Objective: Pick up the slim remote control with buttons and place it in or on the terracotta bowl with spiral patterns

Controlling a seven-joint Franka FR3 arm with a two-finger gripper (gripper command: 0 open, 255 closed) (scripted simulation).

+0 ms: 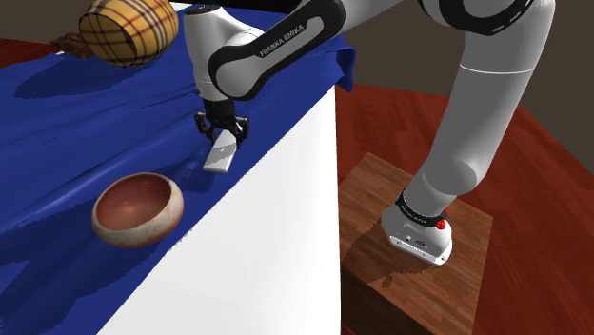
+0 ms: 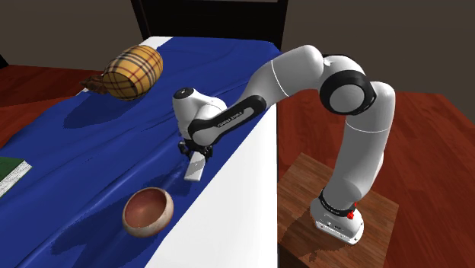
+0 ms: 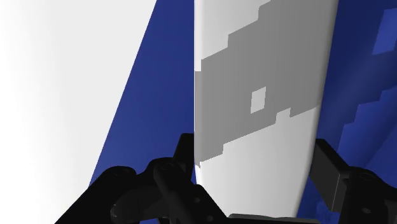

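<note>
My black gripper (image 1: 224, 135) (image 2: 196, 154) is shut on the upper end of the slim remote (image 1: 220, 156) (image 2: 196, 167), a plain white and grey slab. The remote hangs tilted over the blue cloth, close to the white edge. In the wrist view the remote (image 3: 261, 83) runs away from the gripper (image 3: 254, 167), clasped between both fingers (image 3: 185, 158). Whether its low end touches the cloth I cannot tell. The terracotta bowl (image 1: 138, 207) (image 2: 148, 212) sits upright on the cloth, a short way off toward the shoulder view's lower left, with nothing in it.
A blue cloth (image 1: 86, 124) (image 2: 91, 145) covers a white surface whose bare side (image 1: 276, 238) drops beside the wooden stand (image 1: 381, 195). A round plaid bag (image 1: 128, 30) (image 2: 135, 71) lies at the far end. A flat green-edged item (image 2: 11, 173) lies at the second exterior view's left edge.
</note>
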